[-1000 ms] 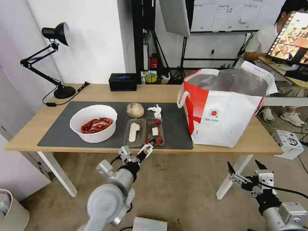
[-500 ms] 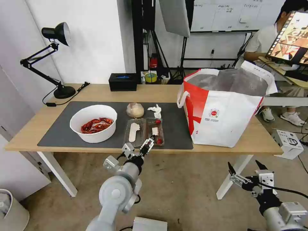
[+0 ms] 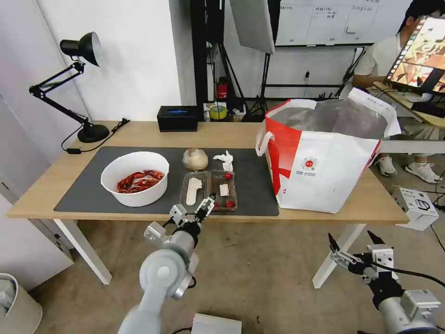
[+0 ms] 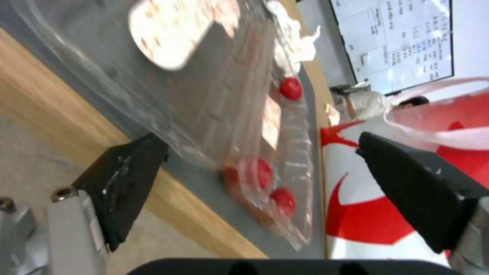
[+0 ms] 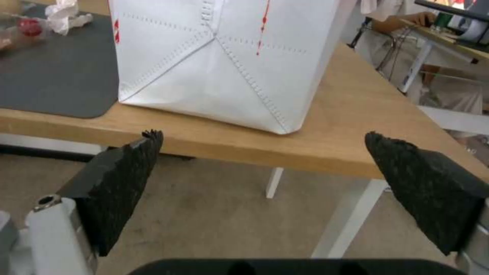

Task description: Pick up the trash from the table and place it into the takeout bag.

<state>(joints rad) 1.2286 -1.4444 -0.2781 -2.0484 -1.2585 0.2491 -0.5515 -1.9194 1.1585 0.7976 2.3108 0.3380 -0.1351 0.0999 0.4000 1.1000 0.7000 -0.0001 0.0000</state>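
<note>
Jaws on left gripper [image 3: 200, 210] spread wide, nothing between them; tips sit at the near edge of the table [image 3: 222, 134], right at the front rim of the clamshell tray [image 3: 208, 190]. In the left wrist view the tray's near corner lies between the two black fingers [image 4: 127, 168], contact not clear. Right gripper [image 3: 354, 248] parked low, off the table's near right corner, jaws also wide apart and empty.

Surface: one long light-wood tabletop on white legs, one dark grey mat [image 3: 92, 178] under most of the trash. Room: white wall, concrete floor, whiteboard behind.

Counts, big to small:
- 1 takeout bag [image 3: 324, 153], standing open, to the right of the left jaws, ahead of the right jaws.
- 1 desk lamp [image 3: 74, 83], far left corner.
- 1 white bowl [image 3: 134, 178] with red shells, left of the left jaws.
- 1 clamshell tray, red bits inside.
- 1 black tissue box [image 3: 177, 118], far edge.
- 1 wrapped lump [image 3: 195, 159], beyond the tray.
- 1 crumpled tissue [image 3: 225, 160], beside the lump.
</note>
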